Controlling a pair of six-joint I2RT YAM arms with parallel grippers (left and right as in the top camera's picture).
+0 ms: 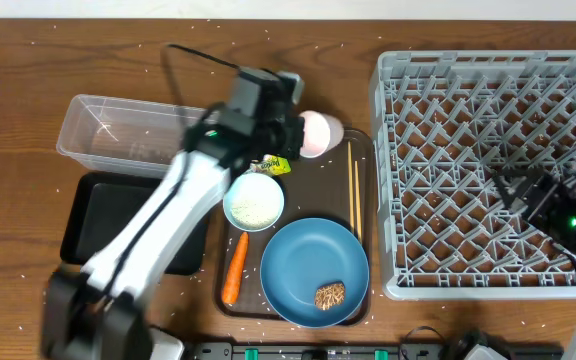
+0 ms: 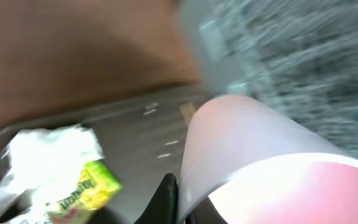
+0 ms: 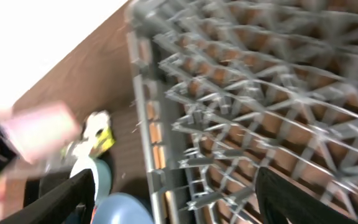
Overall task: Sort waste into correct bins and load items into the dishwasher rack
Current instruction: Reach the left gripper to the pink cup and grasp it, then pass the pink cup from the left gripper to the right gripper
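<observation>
We log left gripper [image 1: 296,137] clamped on rim of pale pink cup [image 1: 321,132], cup at far end of brown tray [image 1: 313,195]. Right gripper [image 3: 174,177] jaws spread, empty, above grey rack [image 1: 488,150].

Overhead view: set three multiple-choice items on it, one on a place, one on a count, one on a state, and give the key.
1. The chunk lies: A on the plate; B in the tub; C in the rack.
2. Chopsticks on the tray: A one; B two; C four.
3. The left jaws are: A open over the rack; B shut on the cup; C shut on the carrot.
Key: 1 A, the brown chunk sits on the plate's blue surface. 2 B, two thin sticks lie side by side. 3 B, the left wrist view shows a finger against the cup's wall.
</observation>
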